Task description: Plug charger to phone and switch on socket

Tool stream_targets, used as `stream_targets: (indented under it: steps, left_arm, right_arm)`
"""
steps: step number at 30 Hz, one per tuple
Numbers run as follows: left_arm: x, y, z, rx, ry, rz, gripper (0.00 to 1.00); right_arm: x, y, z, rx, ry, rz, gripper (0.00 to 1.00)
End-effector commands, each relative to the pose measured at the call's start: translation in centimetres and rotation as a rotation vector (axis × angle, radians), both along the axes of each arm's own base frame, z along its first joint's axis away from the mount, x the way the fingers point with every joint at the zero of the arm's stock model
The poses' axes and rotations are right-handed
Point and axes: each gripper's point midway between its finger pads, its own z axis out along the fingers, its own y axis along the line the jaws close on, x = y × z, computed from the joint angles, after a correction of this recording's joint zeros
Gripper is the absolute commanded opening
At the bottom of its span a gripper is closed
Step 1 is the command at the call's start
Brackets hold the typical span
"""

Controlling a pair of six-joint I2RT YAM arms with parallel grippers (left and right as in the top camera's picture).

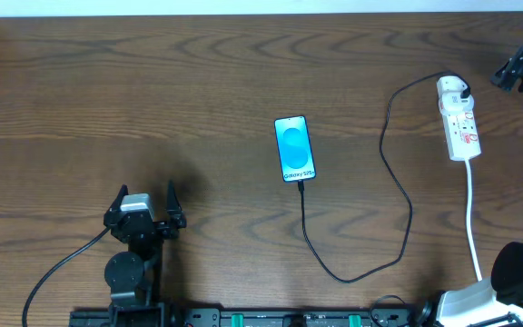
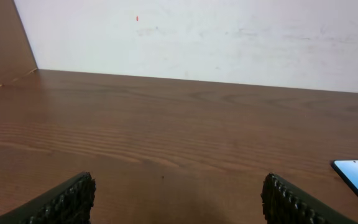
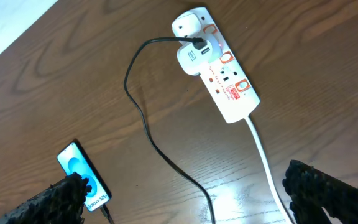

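Fingers first — left fingers (image 2: pixel 73 198) spread wide, low over bare wood at the near left, holding nothing; right fingers (image 3: pixel 328 190) just as wide and empty, hovering by the far-right corner, looking down on the socket.

Largest down. Brown wooden surface (image 1: pixel 152 82), carrying everything. Next, socket (image 1: pixel 458 123) near the right edge, with its thick white cord (image 1: pixel 472 218) trailing toward the near side. Next, charger (image 1: pixel 398 182), looping from the white plug (image 3: pixel 191 59) at the socket's far end, down and round to the phone (image 1: pixel 295 148) mid-surface, face up, screen lit blue. Smallest, plug tip (image 1: pixel 300 184), meeting the phone's near edge — looks seated, though hard to confirm from above.

Judging by that: plugging probably done, switching yet to do, and best given to the right arm as the nearer. Choose among the red-marked switches (image 3: pixel 225 57) the one level with the white plug; hard to tell which from here. Narrow the fingers or lead with one tip, so as not to strike two at once. Press straight down without shoving: light strip, likely to skid and tug the cable from the phone.
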Motion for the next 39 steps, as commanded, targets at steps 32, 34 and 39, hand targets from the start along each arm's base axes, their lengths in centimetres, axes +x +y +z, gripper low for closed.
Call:
stream_targets:
  steps: [32, 34, 39]
  left_arm:
    - [-0.2, 0.5, -1.5, -0.001, 0.048, 0.028, 0.86]
    - [-0.2, 0.5, -1.5, -0.001, 0.048, 0.028, 0.86]
    - [-0.2, 0.5, -1.5, -0.001, 0.048, 0.028, 0.86]
  right_arm:
    - [3.7, 6.7, -3.7, -0.186, -0.237, 0.163, 0.99]
    - [3.7, 7.4, -4.6, -0.196, -0.292, 0.176, 0.99]
    - [3.0, 8.9, -5.7, -0.229, -0.476, 0.196, 0.99]
